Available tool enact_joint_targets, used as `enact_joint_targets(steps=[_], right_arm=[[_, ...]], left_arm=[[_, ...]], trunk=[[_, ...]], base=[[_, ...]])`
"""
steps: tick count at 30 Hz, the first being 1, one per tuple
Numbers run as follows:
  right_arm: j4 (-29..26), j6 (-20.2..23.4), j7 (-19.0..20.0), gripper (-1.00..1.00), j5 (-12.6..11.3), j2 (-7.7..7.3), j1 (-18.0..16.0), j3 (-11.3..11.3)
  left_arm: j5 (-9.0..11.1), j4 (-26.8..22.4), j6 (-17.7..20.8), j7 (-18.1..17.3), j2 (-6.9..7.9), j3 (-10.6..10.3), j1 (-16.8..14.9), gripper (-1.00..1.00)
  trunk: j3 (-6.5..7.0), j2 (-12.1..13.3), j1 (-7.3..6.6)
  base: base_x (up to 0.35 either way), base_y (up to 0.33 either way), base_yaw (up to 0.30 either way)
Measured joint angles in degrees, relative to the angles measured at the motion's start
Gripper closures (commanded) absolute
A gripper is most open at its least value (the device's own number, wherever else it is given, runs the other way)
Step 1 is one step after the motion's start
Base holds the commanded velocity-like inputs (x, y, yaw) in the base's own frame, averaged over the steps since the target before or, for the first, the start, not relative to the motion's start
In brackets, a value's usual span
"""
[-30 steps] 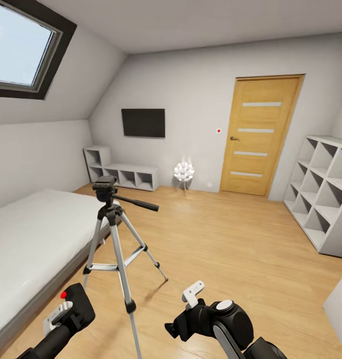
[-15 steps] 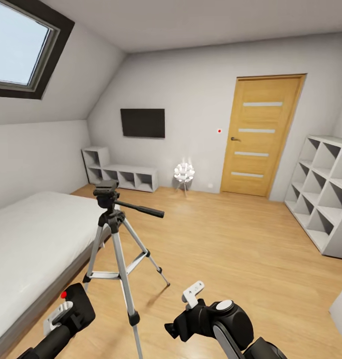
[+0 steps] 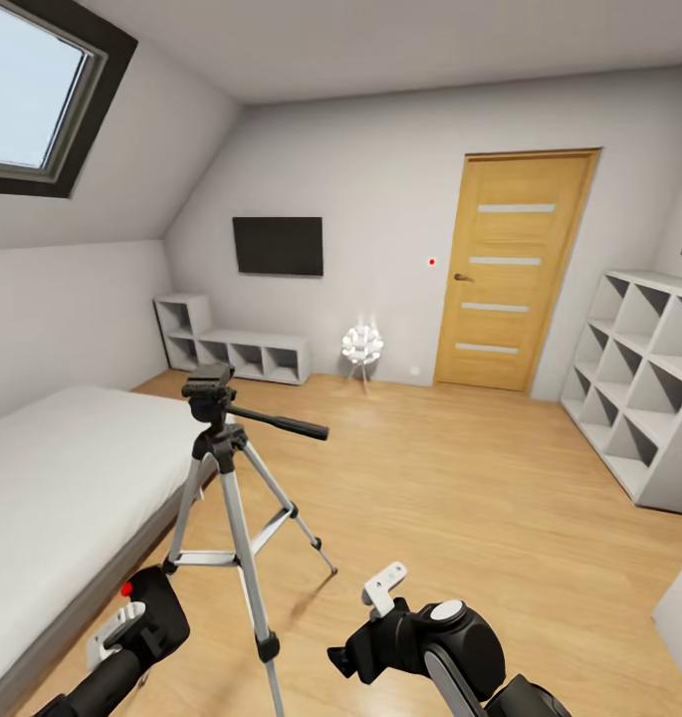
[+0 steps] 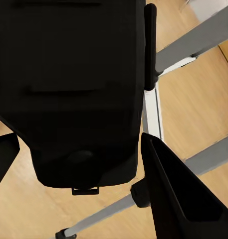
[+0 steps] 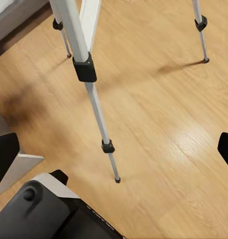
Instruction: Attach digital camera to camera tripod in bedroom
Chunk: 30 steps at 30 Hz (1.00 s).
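The camera tripod [image 3: 226,478] stands on the wood floor beside the bed, its black head [image 3: 209,383] bare on top and its pan handle [image 3: 281,424] pointing right. Low at the left, my left gripper [image 3: 129,629] is shut on the digital camera [image 3: 153,605], a black box with a red dot on top, well below and short of the tripod head. The left wrist view shows the camera body [image 4: 74,89] between the fingers [image 4: 178,199]. My right gripper [image 3: 382,590] hangs open to the right of the nearest tripod leg [image 5: 94,99], with nothing in it.
The white bed [image 3: 62,478] runs along the left, close to the tripod. At the right stands a white cube shelf [image 3: 639,388]; a low shelf [image 3: 231,351], a small floor lamp [image 3: 362,345] and the wooden door [image 3: 510,269] line the back wall. Open wood floor lies in the middle.
The whole view has shifted slightly, so the head or base has moved; the tripod now sits a bit lower in the picture. Both grippers hold the same pose, the camera still gripped.
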Motion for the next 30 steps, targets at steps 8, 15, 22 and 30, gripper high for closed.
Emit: enact_joint_targets(steps=[8,15,22,30], right_arm=[[0.0,0.0,0.0,-1.00,0.0,0.06,0.0,0.0],[0.0,0.0,0.0,-1.00,0.0,0.07,0.1,0.0],[0.0,0.0,0.0,-1.00,0.0,0.02,0.1,0.1],[0.0,0.0,0.0,-1.00,0.0,0.00,0.0,0.0]], left_arm=[[0.2,0.4,-0.1,0.1,0.05,0.6,0.8,1.00],[0.5,0.5,-0.2,0.1,-0.50,5.7,5.4,1.00],[0.5,0.7,-0.2,0.0,-2.41,12.3,9.2,1.00],[0.6,0.9,-0.1,0.0,-4.58,18.6,11.9,1.00]], trunk=[[0.00,0.0,0.01],[0.00,0.0,0.01],[-0.01,0.0,0.01],[0.00,0.0,0.01]], base=[[0.019,0.023,-0.057],[0.002,0.003,-0.007],[0.000,0.000,-0.001],[0.000,0.000,0.000]])
